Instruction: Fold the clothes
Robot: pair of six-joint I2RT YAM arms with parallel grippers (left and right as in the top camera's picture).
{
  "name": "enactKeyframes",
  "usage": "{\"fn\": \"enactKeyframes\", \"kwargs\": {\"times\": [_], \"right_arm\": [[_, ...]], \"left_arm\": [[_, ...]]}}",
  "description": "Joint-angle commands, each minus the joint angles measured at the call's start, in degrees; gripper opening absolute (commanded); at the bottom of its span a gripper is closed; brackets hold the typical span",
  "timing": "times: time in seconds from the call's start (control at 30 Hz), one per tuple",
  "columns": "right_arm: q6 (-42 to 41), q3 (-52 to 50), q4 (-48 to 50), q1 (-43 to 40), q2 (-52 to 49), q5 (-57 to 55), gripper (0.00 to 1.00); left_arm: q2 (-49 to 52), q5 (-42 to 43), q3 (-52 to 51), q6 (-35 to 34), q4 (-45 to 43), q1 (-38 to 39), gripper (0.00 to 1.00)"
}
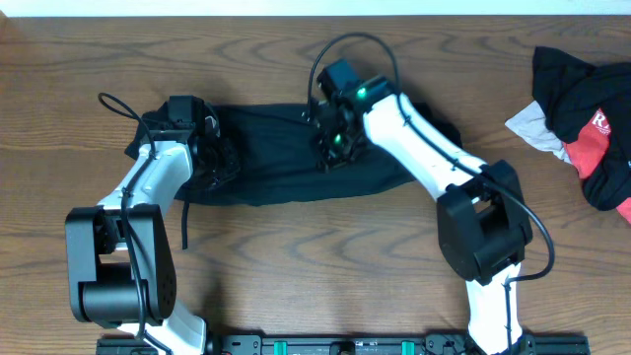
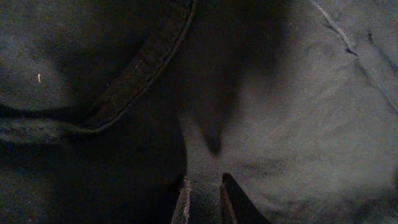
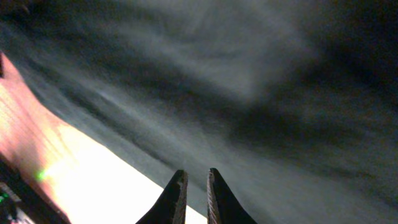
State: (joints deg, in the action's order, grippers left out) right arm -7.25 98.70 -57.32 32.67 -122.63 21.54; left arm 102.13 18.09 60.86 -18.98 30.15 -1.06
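The left pincer (image 2: 204, 202) and right pincer (image 3: 196, 190) are cut off by the bottom edge of their wrist views. Whether either pinches cloth cannot be told. Overhead, their own wrists hide both above the black garment (image 1: 276, 168). The right wrist view is blurred. The clothes pile (image 1: 590, 104) runs past the right edge.

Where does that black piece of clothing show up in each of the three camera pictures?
Overhead: the black garment lies across the middle of the wooden table.
Left wrist: the garment fills the whole picture.
Right wrist: the garment covers all but the lower left.
Shared landmark: the wooden table, seen overhead and in the right wrist's lower left; the left wrist view lacks it.
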Motion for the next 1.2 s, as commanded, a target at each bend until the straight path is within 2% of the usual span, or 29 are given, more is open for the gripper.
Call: {"fn": "enactKeyframes", "kwargs": {"times": [0.0, 0.17, 0.33, 0.47, 0.83, 1.17], "right_arm": [[-1.81, -2.82, 1.46, 0.79, -0.42, 1.2, 0.11], [-2.19, -5.95, 0.94, 0.68, -0.42, -0.22, 0.1], [-6.58, -7.32, -1.81, 0.22, -0.42, -11.54, 0.13], [-6.88, -7.32, -5.27, -1.07, -0.42, -14.69, 0.15], [-8.87, -7.32, -11.56, -7.61, -0.42, -30.67, 0.15], [-7.43, -7.32, -11.76, -17.68, -0.42, -33.59, 0.13]], "left_arm": [[0.92, 0.55, -0.66, 1.36, 0.04, 0.13, 0.19], [0.92, 0.52, -0.66, 1.36, 0.11, 0.13, 0.19], [0.92, 0.26, -0.66, 1.4, 0.74, 0.13, 0.19], [0.92, -1.42, -0.66, 1.4, 0.81, 0.13, 0.19], [0.92, -7.93, -0.66, 1.38, 2.38, 0.11, 0.19], [0.92, -12.0, -0.66, 1.38, 2.64, 0.11, 0.19]]}}
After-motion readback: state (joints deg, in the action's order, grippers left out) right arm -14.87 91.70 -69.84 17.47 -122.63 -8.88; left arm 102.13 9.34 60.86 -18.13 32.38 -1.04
